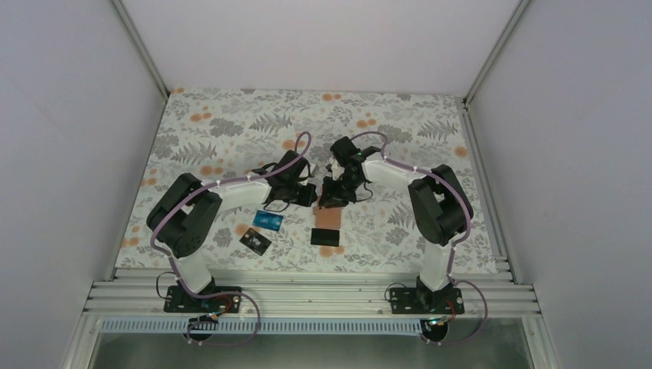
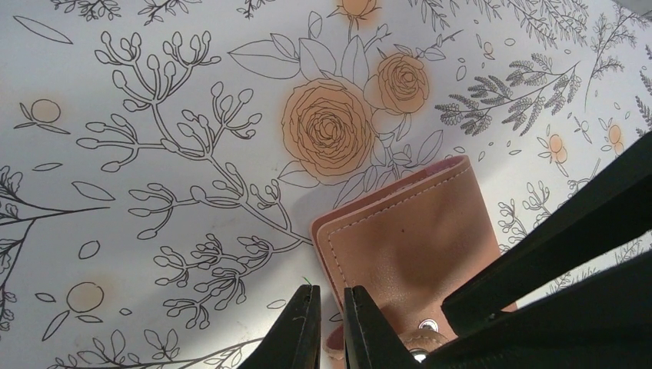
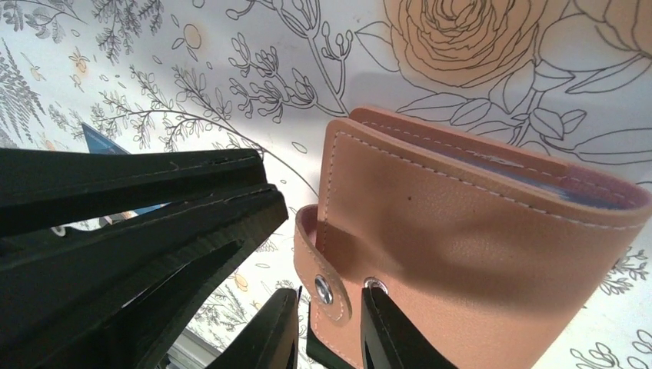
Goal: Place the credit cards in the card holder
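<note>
The tan-brown card holder lies folded at mid-table, its strap tab unsnapped; a bluish edge shows inside its top. My right gripper is open with its fingers either side of the strap tab. My left gripper is nearly shut with nothing between its tips, at the holder's left edge. A blue credit card, a black card with pale marks and a plain black card lie on the cloth.
A floral tablecloth covers the table, with white walls on three sides. A metal rail runs along the near edge by the arm bases. The two grippers are close together, their fingers almost touching.
</note>
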Motion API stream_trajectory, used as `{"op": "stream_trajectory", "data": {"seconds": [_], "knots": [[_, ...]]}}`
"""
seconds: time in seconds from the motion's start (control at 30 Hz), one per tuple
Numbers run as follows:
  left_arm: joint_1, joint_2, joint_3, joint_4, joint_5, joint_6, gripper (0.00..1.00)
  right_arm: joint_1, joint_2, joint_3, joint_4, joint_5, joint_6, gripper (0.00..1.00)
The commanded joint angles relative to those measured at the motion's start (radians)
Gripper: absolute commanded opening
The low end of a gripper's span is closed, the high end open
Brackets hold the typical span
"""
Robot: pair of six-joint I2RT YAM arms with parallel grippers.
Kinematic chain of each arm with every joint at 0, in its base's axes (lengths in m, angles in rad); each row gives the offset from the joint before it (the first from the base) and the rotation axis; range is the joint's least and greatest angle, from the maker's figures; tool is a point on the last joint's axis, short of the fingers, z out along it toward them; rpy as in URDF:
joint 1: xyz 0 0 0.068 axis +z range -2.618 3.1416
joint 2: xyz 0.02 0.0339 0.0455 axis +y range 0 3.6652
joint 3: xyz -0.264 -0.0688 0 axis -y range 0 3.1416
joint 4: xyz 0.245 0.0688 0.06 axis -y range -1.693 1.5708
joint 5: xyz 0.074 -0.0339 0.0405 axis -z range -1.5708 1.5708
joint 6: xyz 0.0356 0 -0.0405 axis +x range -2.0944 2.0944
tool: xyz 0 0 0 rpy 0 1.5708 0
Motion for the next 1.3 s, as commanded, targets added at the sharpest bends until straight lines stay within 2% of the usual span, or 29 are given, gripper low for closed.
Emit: {"op": "stream_trajectory", "data": {"seconds": [0.0,0.27,0.8,1.27], "knots": [[-0.001,0.003,0.016,0.019,0.009,-0.003,0.11,-0.006,0.024,-0.020,0.017,-0.003,-0.007,0.24],[-0.001,0.003,0.015,0.020,0.010,-0.003,0.11,-0.005,0.027,-0.024,0.026,-0.010,-0.005,0.24],[-0.001,0.006,0.018,0.028,0.011,-0.006,0.11,-0.005,0.035,-0.026,0.040,-0.042,-0.001,0.05],[-0.001,0.089,0.071,0.067,0.092,0.010,0.11,-0.004,0.004,-0.002,0.004,-0.026,-0.001,0.05]]}}
